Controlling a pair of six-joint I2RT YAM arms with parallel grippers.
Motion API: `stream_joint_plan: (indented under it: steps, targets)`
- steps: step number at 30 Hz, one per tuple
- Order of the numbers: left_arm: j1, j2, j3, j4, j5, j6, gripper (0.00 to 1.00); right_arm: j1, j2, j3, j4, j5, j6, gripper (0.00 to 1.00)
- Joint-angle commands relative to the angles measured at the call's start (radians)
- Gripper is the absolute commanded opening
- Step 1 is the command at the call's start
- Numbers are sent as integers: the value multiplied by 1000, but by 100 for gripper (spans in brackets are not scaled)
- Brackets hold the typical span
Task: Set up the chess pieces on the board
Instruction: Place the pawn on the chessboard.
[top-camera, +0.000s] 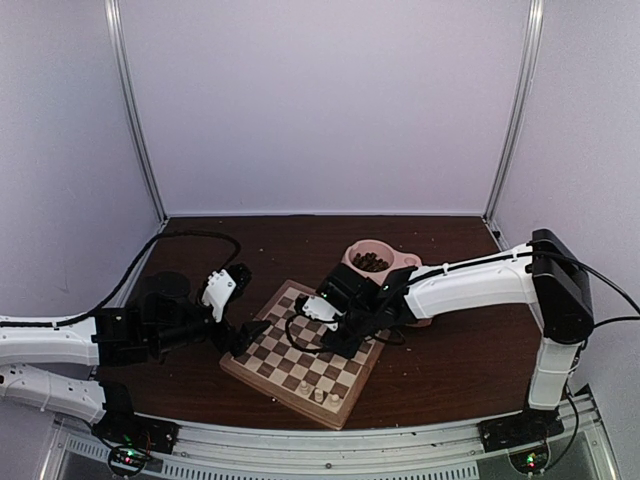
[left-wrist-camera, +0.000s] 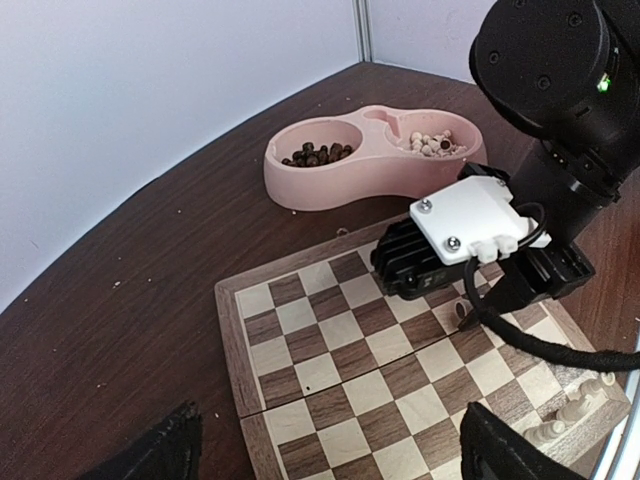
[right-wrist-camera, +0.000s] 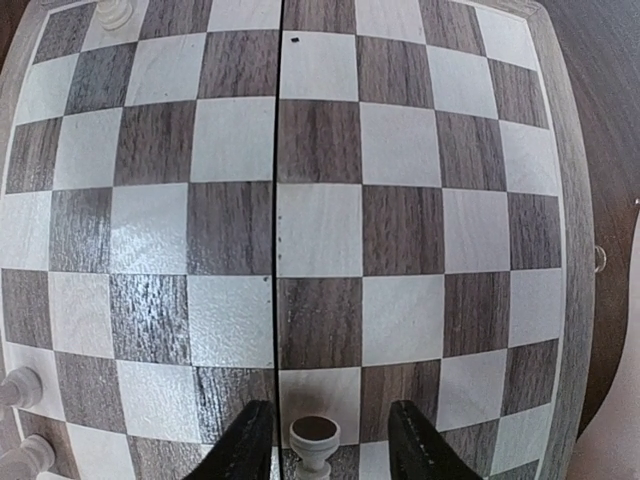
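While the near edge of the board has just a few cream chess pieces standing on it, nearly every other square is bare, so I'd say setup is barely started. Left gripper sits just beside the board's left edge, jaws spread wide with nothing in them, probably parked to stay out of the way. Right gripper is down over the board. Its own wrist cam shows one cream piece upright between the fingers with a sliver of gap each side, so the jaws are slack around it, not clamping. From overhead that piece is hidden under the arm. Farthest back is the pink bowl. Only the left wrist cam shows dark pieces in one compartment and spare cream ones in the other.
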Motion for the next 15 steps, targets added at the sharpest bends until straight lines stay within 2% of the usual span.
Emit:
stream_joint_plan:
  steps: [1, 7, 13, 15]
  targets:
    - [-3, -9, 3, 29, -2, 1, 89, 7, -54, -18, 20, 38, 10, 42]
    - [-3, -11, 2, 29, -4, 1, 89, 9, -91, -59, 70, 63, 36, 42]
    - [-4, -3, -3, 41, -9, 7, 89, 26, -234, -131, 150, 49, 97, 42]
    - [-4, 3, 0, 38, -10, 10, 89, 48, -292, -155, 165, 94, 119, 41]
